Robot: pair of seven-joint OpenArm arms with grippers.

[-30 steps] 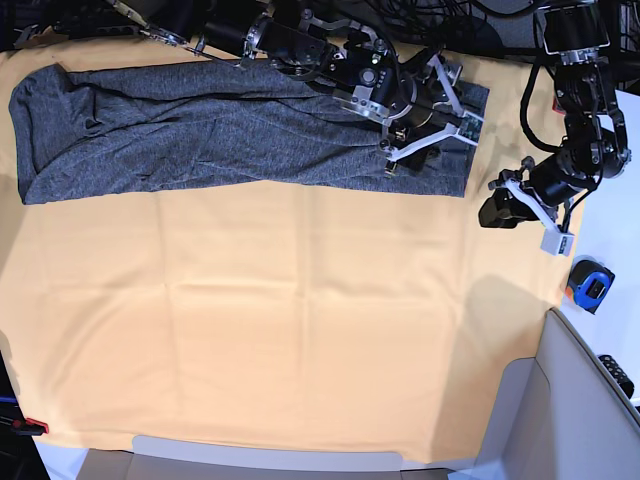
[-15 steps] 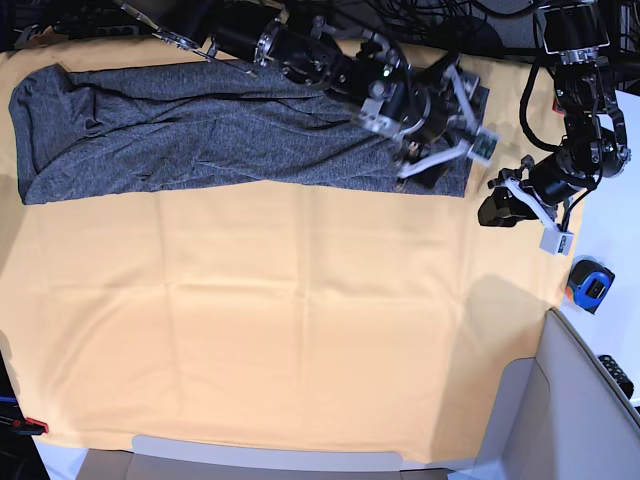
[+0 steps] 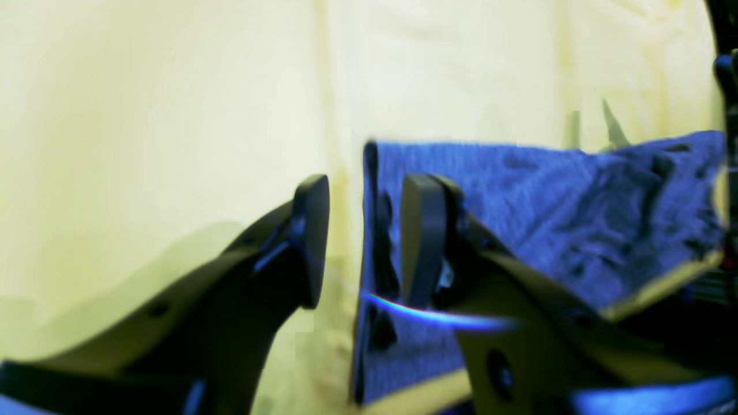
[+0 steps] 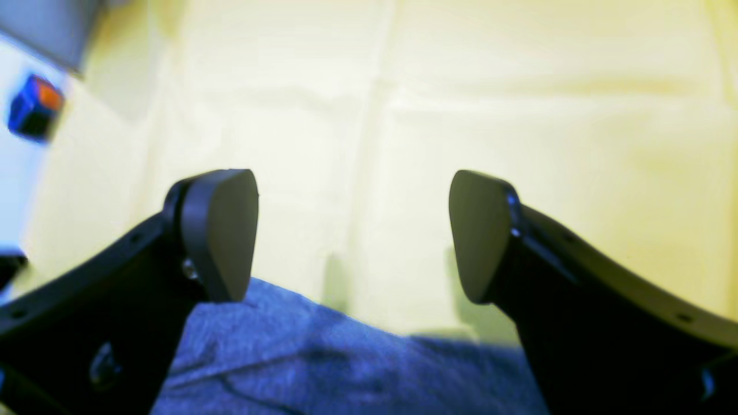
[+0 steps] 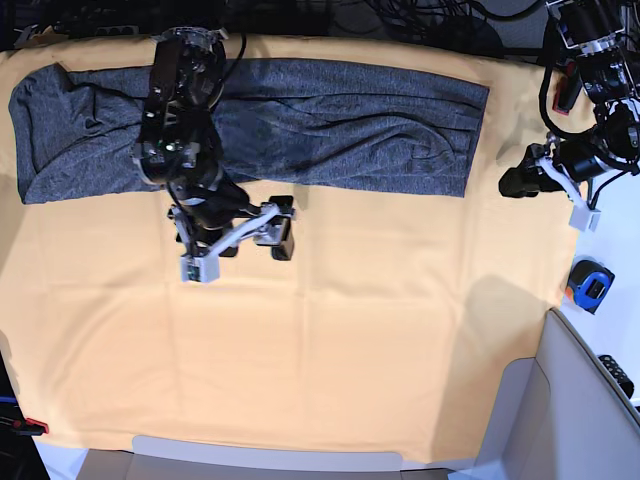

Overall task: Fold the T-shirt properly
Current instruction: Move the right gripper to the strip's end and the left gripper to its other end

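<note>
Base view: one T-shirt (image 5: 300,125) lies as a long dark-grey band across the far edge of the one yellow-orange cloth (image 5: 330,340), its left end bunched and wrinkled, its right end cut square. Two arms are in view. The right gripper (image 5: 238,240) hangs over bare cloth just in front of the shirt's near edge, its two fingers spread wide and nothing between them; its arm crosses over the shirt. The left gripper (image 5: 560,190) sits off the shirt's right end, near the cloth's right edge, apart from the fabric; from here I cannot tell how its jaws stand. One blue and orange tape measure (image 5: 590,285) lies on the white surface to the right of the cloth. A grey panel (image 5: 580,400) fills the near right corner.

Left wrist view: the left gripper (image 3: 363,236) shows two dark fingers standing partly apart, with a clear gap between them. The shirt (image 3: 548,213), blue in this camera, lies beyond and to the right, its straight edge seen in the gap; nothing is pinched.

Right wrist view: the right gripper (image 4: 353,230) has its two pads wide apart and empty. The shirt (image 4: 323,363) fills the lower part of the picture beneath them, pale cloth (image 4: 519,86) beyond. The tape measure (image 4: 34,106) shows as a blurred spot at upper left.
</note>
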